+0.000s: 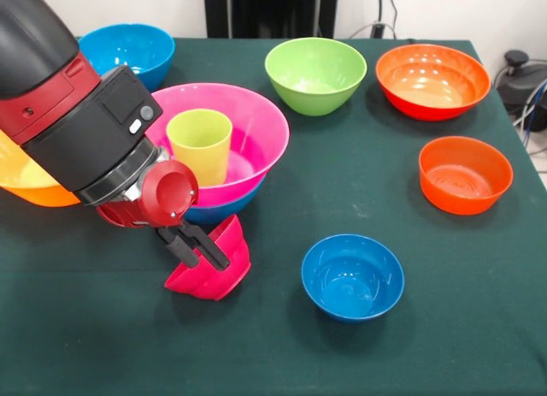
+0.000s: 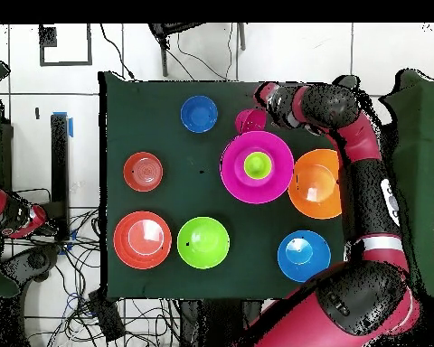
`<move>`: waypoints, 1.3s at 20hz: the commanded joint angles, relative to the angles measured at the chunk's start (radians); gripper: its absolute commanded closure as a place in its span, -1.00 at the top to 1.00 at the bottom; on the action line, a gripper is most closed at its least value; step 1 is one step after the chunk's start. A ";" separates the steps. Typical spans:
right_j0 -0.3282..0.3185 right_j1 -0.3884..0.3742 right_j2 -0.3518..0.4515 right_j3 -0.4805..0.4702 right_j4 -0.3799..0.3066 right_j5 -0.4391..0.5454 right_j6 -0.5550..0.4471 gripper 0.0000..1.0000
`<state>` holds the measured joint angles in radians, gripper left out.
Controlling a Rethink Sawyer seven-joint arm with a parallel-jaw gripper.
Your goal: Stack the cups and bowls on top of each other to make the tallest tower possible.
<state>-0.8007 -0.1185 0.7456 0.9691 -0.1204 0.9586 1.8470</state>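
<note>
A: The gripper [image 1: 198, 246] is down at the near left of the table, its black fingers [image 1: 211, 249] clamped across the rim of the small crimson plastic bowl [image 1: 215, 266]. One finger looks to be inside the wall and one outside. The bowl is tipped up on its side, and I cannot tell whether its lower edge touches the green table cloth [image 1: 359, 362] or hangs just clear.

B: And the tower?

A: Just beyond the gripper. A large glossy pink bowl [image 1: 256, 131] sits nested in a medium blue bowl [image 1: 214, 212], and the lime-green plastic tumbler [image 1: 199, 144] stands upright inside the pink one. From overhead the tumbler [image 2: 256, 165] sits near the pink bowl's [image 2: 239, 181] centre.

B: How will the crimson bowl handle?

A: I judge it light and stiff, thin-walled, and glossy enough to slip. A rim pinch is the only hold narrow fingers get, so the bowl may swing or pivot in the grasp. It looks clearly wider than the tumbler's mouth, so it would need to go on level and centred.

B: What else is free?

A: A green bowl [image 1: 314, 74] at the far middle, a large orange-red bowl [image 1: 432, 79] at the far right, a smaller orange-red bowl [image 1: 465, 174] nearer on the right, a small blue bowl [image 1: 352, 274] near the middle, another blue bowl [image 1: 128, 52] far left, and an orange bowl [image 1: 30, 189] partly hidden behind the arm.
</note>
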 commanded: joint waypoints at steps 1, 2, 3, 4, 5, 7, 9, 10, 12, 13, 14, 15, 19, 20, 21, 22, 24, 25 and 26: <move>0.021 -0.004 -0.039 0.058 -0.098 -0.009 -0.214 1.00; 0.019 -0.004 -0.037 0.062 -0.097 -0.013 -0.215 1.00; 0.015 -0.004 -0.035 0.070 -0.097 -0.019 -0.217 1.00; 0.015 -0.004 -0.036 0.073 -0.097 -0.019 -0.216 1.00; 0.013 -0.002 -0.037 0.077 -0.099 -0.023 -0.216 1.00; 0.013 0.001 -0.041 0.080 -0.099 -0.024 -0.209 1.00; 0.014 0.002 -0.049 0.084 -0.101 -0.023 -0.199 1.00; 0.018 0.006 -0.055 0.075 -0.104 -0.018 -0.195 1.00; 0.021 0.009 -0.064 0.070 -0.111 -0.016 -0.195 1.00; 0.026 0.008 -0.071 0.064 -0.117 -0.010 -0.193 1.00; 0.033 0.002 -0.086 0.057 -0.128 0.004 -0.191 1.00; 0.032 -0.004 -0.090 0.063 -0.129 0.008 -0.188 1.00; 0.045 -0.017 -0.122 0.051 -0.153 0.037 -0.176 1.00; 0.046 -0.019 -0.126 0.050 -0.158 0.040 -0.174 1.00; 0.050 -0.017 -0.128 0.041 -0.162 0.048 -0.171 1.00; 0.050 -0.019 -0.128 0.041 -0.165 0.050 -0.169 1.00; 0.053 -0.018 -0.127 0.032 -0.170 0.057 -0.168 1.00; 0.054 -0.017 -0.127 0.027 -0.172 0.060 -0.168 1.00; 0.054 -0.017 -0.126 0.026 -0.173 0.059 -0.168 1.00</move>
<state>-0.7900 -0.1247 0.6901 0.9724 -0.2047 0.9586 1.8470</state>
